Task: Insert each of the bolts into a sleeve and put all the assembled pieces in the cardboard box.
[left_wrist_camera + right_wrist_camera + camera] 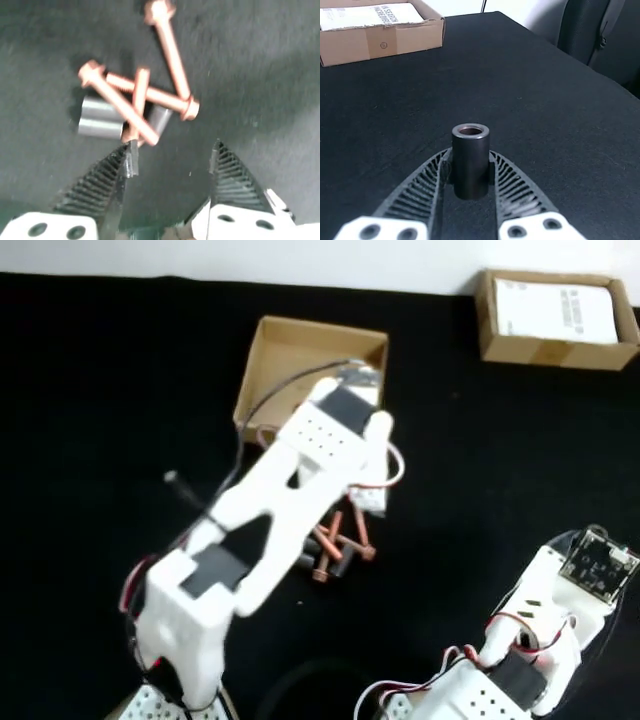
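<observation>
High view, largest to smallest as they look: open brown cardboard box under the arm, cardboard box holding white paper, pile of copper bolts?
1-2, alike: open brown cardboard box (left arm hides part) and cardboard box holding white paper.
3: pile of copper bolts.

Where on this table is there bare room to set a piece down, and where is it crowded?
Bare tabletop lies between the open cardboard box and the paper-filled box, and also along the left of the high view. It is crowded under the left end effector, where bolts and sleeves lie heaped.
</observation>
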{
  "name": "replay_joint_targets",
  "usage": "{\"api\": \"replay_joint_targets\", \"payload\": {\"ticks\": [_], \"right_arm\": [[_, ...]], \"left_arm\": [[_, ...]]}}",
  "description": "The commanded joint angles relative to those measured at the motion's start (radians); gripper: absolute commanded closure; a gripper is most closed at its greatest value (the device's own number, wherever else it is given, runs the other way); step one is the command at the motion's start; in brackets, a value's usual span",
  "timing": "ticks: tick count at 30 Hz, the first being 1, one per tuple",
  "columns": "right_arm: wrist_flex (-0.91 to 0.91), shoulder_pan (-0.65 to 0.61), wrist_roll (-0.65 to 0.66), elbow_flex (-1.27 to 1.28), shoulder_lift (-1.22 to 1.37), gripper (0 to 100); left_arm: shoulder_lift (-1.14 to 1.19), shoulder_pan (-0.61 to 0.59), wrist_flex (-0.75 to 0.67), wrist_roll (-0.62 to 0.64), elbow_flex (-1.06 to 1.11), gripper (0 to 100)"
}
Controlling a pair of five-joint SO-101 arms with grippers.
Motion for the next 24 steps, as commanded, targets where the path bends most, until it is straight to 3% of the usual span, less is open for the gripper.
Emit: {"api": "replay_joint_targets", "payload": {"ticks": [1,19,21,24], "right_arm": [[-0.021,0.012,0.008,-0.001,-0.021,99.3],[-0.021,0.008,0.006,-0.001,-0.021,99.3],[-0.021,0.008,0.006,-0.001,-0.021,99.3],[-0.021,0.010,0.006,-0.001,-0.021,99.3]], "left_arm": [[0.130,-0.021,0.008,0.005,-0.176,76],[0.591,-0.064,0.006,-0.002,-0.622,76],[0.625,-0.067,0.006,-0.003,-0.665,81],[0.657,-0.073,0.006,-0.060,-0.740,100]]}}
